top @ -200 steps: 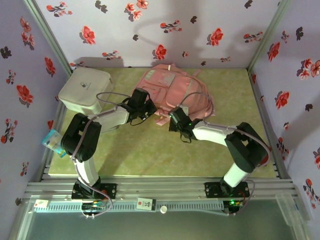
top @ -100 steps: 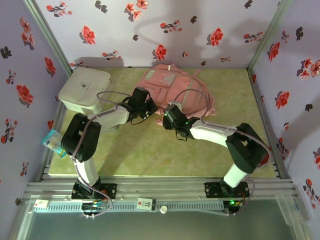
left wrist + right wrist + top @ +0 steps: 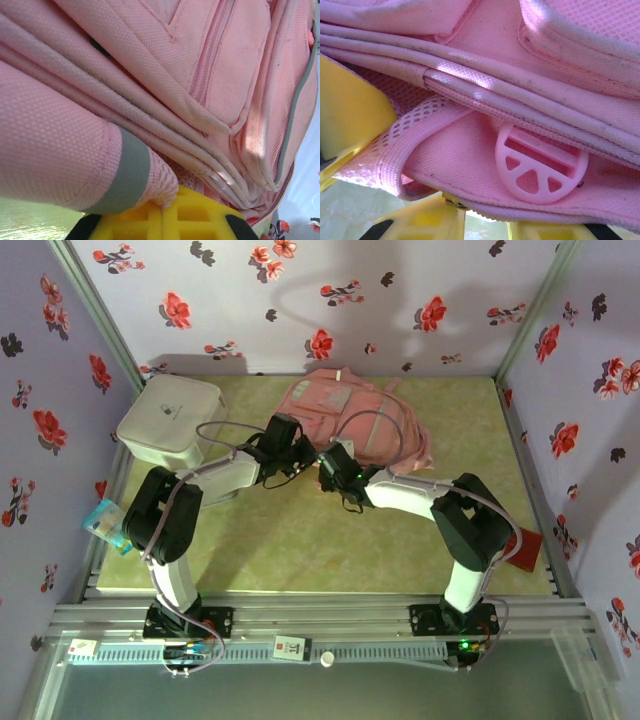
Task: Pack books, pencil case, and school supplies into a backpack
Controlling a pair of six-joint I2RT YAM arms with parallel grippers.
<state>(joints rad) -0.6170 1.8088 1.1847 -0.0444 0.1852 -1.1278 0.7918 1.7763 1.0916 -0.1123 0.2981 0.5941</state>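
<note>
While the backpack is lying at the far middle of the table, my left gripper is pressing its fingers together at the mesh edge, and my right gripper is standing apart just under the round buckle.

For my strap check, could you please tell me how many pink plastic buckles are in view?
1: a round pink buckle against the backpack, close in the right wrist view. Others may be hidden under fabric folds.

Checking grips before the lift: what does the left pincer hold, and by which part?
The left pincer pinches the soft pale-pink fabric backpack by a mesh strap end.
</note>
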